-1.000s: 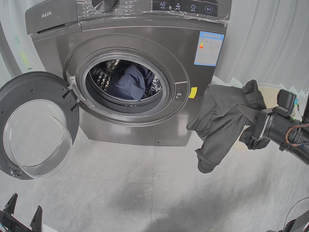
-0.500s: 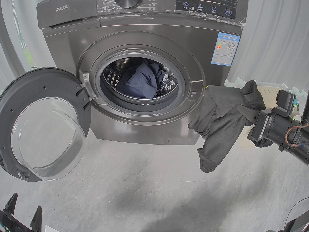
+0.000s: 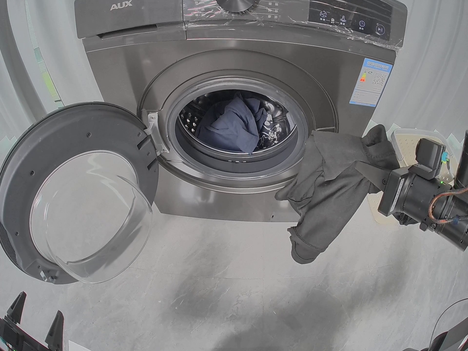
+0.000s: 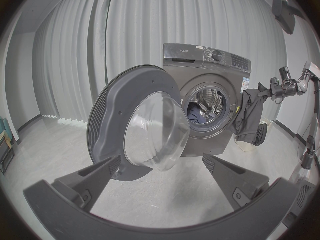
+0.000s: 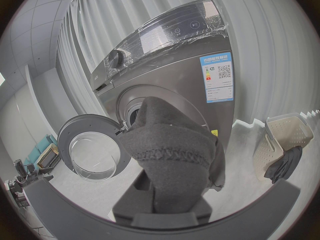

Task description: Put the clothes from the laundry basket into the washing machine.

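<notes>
On the grey floor [image 3: 219,279], before white curtains [image 3: 431,49], the washer [image 3: 146,59] with blue label [image 3: 370,82] stands beyond the right gripper [image 3: 365,170], which clamps a garment [image 3: 326,196]. Left gripper [image 4: 160,158]: spread, empty.

The washing machine [image 3: 126,69] is metallic grey, the hanging garment [image 3: 331,191] charcoal, the clothes [image 3: 234,127] in the drum navy, the laundry basket [image 5: 266,150] cream.
</notes>
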